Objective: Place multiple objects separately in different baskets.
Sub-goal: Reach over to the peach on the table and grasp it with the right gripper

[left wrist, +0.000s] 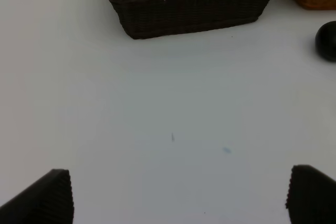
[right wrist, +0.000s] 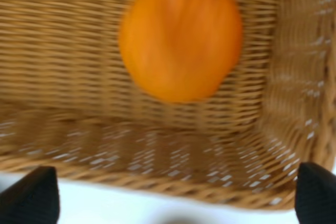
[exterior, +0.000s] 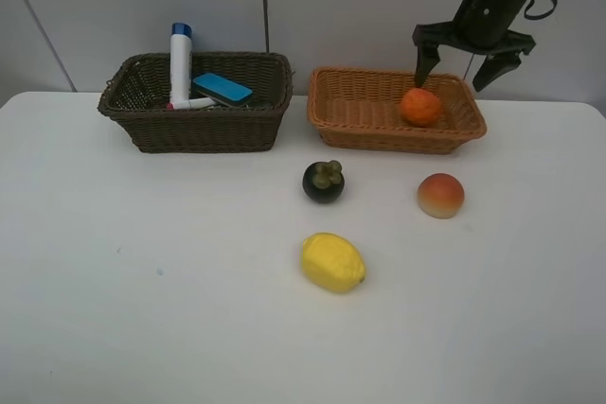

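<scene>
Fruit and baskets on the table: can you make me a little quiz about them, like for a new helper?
1. True or false: the orange lies inside the light basket.
2. Which fruit sits nearest the table's front edge? A mangosteen, B lemon, C peach.
3. How many fruits lie on the table, outside the baskets?

Key: 1 true; 2 B; 3 three.
</scene>
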Robot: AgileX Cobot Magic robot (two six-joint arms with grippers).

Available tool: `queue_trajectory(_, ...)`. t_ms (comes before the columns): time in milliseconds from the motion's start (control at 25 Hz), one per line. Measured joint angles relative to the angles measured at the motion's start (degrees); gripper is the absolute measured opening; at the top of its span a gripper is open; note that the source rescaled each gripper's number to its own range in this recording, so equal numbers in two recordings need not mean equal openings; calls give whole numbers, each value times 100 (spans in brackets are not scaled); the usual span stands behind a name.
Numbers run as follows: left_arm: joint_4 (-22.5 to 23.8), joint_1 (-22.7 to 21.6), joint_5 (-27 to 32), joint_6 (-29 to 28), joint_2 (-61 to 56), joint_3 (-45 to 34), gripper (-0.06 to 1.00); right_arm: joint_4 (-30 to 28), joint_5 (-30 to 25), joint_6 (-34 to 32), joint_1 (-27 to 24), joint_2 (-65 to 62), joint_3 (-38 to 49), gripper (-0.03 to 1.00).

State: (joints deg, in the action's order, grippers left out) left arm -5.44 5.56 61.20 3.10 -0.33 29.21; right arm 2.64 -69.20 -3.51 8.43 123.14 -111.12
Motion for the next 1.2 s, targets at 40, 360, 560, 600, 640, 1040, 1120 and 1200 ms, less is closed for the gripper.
queue_trajectory(40, 0, 0, 0, 0, 0, 0, 100, 142, -21, 0, 0, -128, 85, 99)
queue_trajectory(360, 0, 0, 0, 0, 0, 0, 100, 251, -49, 2, 29, -1053, 2051, 100)
queue_trajectory(560, 0, 0, 0, 0, 0, 0, 100, 148, 562, 2, 332, -1193, 3399, 100)
queue_trajectory(600, 0, 0, 0, 0, 0, 0, 100, 148, 816, 2, 402, -1193, 3619, 100)
queue_trajectory(640, 0, 0, 0, 0, 0, 0, 100, 142, 1028, 16, 465, -1193, 3809, 100)
queue_trajectory(1040, 5, 0, 0, 0, 0, 0, 100, -326, 2368, 30, 583, -941, 4349, 100)
queue_trajectory(1120, 5, 0, 0, 0, 0, 0, 100, -387, 2499, 30, 583, -788, 4357, 100)
queue_trajectory(1200, 5, 0, 0, 0, 0, 0, 100, -392, 2654, 30, 583, -646, 4359, 100)
